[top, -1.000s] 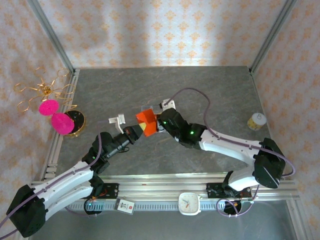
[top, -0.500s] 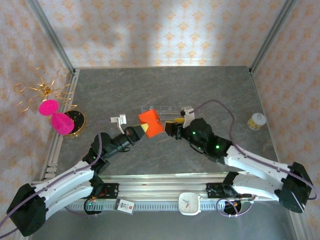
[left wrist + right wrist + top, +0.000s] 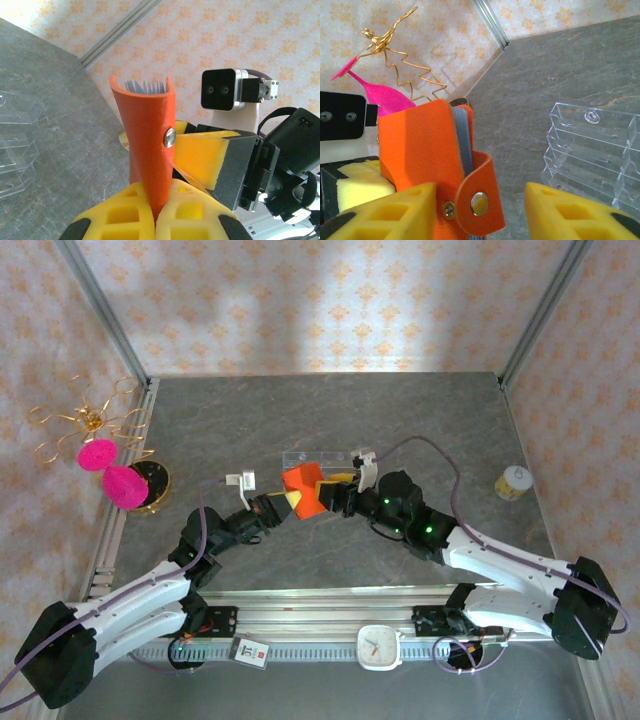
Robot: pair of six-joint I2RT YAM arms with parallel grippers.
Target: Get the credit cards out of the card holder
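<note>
The orange card holder (image 3: 303, 490) hangs above the table's middle, and my left gripper (image 3: 281, 506) is shut on its lower edge. In the left wrist view the card holder (image 3: 149, 135) stands upright between my yellow fingers (image 3: 120, 215), grey-blue lining showing at its top. My right gripper (image 3: 338, 496) is at its right side, open. In the right wrist view the card holder (image 3: 415, 150) is folded and its snap strap (image 3: 479, 205) lies between my spread fingers (image 3: 570, 215). The credit cards are hidden.
A clear plastic compartment tray (image 3: 318, 458) lies just behind the card holder, and the same tray (image 3: 600, 145) lies behind my right fingers. A gold wire ornament with pink discs (image 3: 100, 455) stands at the left edge. A small jar (image 3: 513, 481) sits far right.
My right gripper let go at the card holder, opened, swung off to the right, then came back to its right side. The left gripper kept its hold; the holder shifted slightly.
</note>
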